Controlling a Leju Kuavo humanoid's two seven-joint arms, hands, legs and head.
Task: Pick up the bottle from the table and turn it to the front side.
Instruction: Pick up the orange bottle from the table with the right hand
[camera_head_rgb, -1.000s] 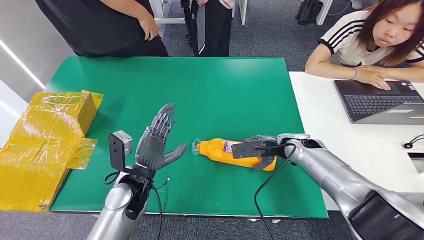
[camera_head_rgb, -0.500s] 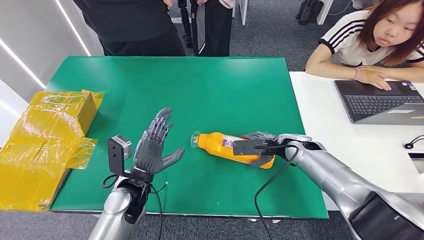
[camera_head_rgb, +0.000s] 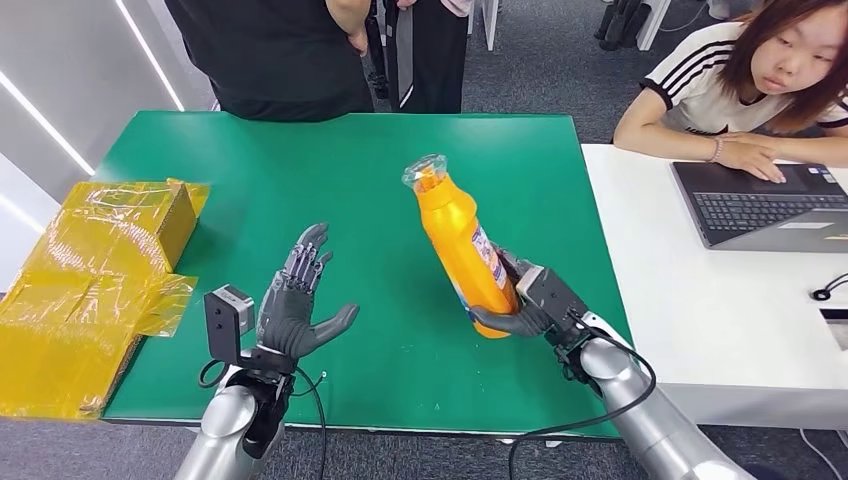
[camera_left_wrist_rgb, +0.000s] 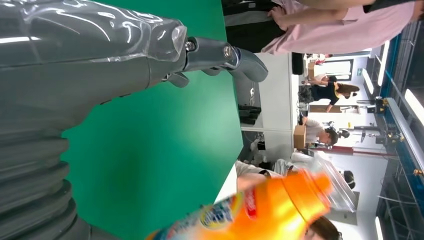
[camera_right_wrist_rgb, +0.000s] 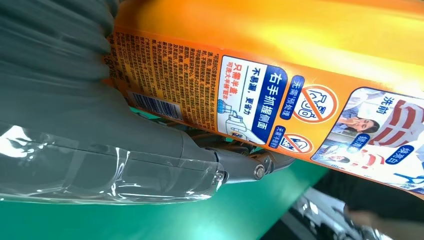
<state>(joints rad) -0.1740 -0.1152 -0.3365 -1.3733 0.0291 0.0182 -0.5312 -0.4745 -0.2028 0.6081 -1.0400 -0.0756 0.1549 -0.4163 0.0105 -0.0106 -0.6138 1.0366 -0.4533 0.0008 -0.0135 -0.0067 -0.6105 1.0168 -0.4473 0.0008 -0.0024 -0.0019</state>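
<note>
— Seen from the head view, what does the right hand (camera_head_rgb: 520, 300) hold?
— It grips the base of a glossy orange plastic bottle (camera_head_rgb: 462, 243), lifted off the green table (camera_head_rgb: 250, 170), clear cap up and tilted away. The left hand (camera_head_rgb: 295, 298) is spread, fingers up, well apart.

— And the left wrist view?
— Grey ribbed cover, fingers (camera_left_wrist_rgb: 225, 52) apart; the bottle is blurred beyond them.

— Right wrist?
— Fingers reaching behind the printed bottle (camera_right_wrist_rgb: 250, 95).
</note>
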